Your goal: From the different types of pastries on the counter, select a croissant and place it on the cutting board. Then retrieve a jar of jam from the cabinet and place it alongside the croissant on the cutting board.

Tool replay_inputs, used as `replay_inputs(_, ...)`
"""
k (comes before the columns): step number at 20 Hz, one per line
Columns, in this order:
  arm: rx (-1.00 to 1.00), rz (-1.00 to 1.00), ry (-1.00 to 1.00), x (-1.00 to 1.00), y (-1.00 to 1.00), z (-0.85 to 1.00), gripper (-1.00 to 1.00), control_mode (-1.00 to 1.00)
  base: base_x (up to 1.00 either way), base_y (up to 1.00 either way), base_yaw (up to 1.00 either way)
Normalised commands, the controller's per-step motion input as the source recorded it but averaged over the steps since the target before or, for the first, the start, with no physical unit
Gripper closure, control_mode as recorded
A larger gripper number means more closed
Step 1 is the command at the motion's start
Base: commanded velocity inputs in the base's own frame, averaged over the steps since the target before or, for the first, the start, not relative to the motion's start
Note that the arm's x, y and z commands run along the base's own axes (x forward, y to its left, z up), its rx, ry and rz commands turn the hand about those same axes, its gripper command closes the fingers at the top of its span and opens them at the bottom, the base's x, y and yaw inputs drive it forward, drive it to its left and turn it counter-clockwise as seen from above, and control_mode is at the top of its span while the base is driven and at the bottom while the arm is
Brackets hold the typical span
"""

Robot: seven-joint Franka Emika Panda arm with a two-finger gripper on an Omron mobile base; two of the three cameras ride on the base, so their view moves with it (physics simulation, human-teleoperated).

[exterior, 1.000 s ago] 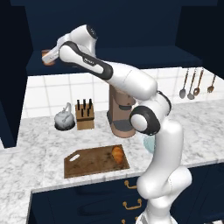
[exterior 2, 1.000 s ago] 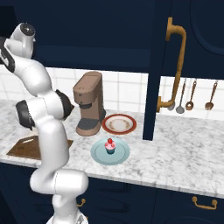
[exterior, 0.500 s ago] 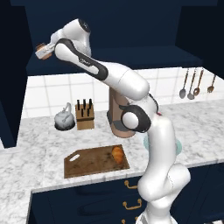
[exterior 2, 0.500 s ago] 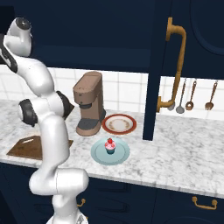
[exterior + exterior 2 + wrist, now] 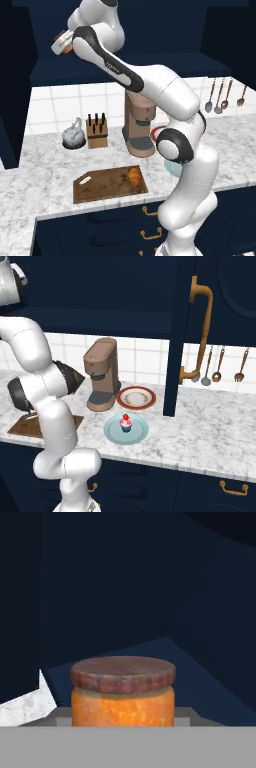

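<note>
High in the dark navy cabinet [image 5: 150, 65], my gripper [image 5: 61, 43] reaches into the recessed shelf and is shut on the jar of jam [image 5: 67, 47]. The hand view has the jar [image 5: 122, 693] close up: orange glass under a brown-red lid, upright between the jaws. Down on the marbled counter [image 5: 40, 175], the golden croissant [image 5: 134, 176] lies at the right end of the dark wooden cutting board [image 5: 100, 187]. One corner of the board [image 5: 25, 426] peeks out behind my arm. The pink cupcake [image 5: 126, 422] sits on a pale blue plate [image 5: 111, 432].
A brown coffee machine [image 5: 140, 125] stands behind the board, with a knife block [image 5: 97, 132] and a grey kettle [image 5: 74, 137] to its left. A red-rimmed plate [image 5: 136, 397] lies beside the machine. Ladles and spoons [image 5: 220, 97] hang on the tiled wall at the right.
The gripper already held the jar a second ago and still holds it. The hand has risen a little at the cabinet shelf. Croissant, board and cupcake have stayed put.
</note>
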Motion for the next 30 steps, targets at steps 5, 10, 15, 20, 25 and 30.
replay_inputs(5,0.24,-0.02,-0.51,-1.0,-0.46,-0.69,1.0,-1.0,0.0,0.0,0.0)
replay_inputs(10,0.38,0.0,-0.31,-1.0,-0.63,-0.4,1.0,-1.0,0.0,0.0,0.0)
replay_inputs(15,0.36,-0.08,0.0,-0.87,-0.77,0.05,1.0,-1.0,0.0,0.0,0.0)
replay_inputs(20,0.25,-0.11,0.0,-0.98,-0.56,-0.22,1.0,-1.0,0.0,0.0,0.0)
replay_inputs(25,0.21,-0.27,0.0,-1.0,-0.16,-0.89,1.0,-1.0,0.0,0.0,0.0)
replay_inputs(30,0.2,-0.4,0.01,-0.8,-0.08,-0.67,1.0,-1.0,0.0,0.0,0.0)
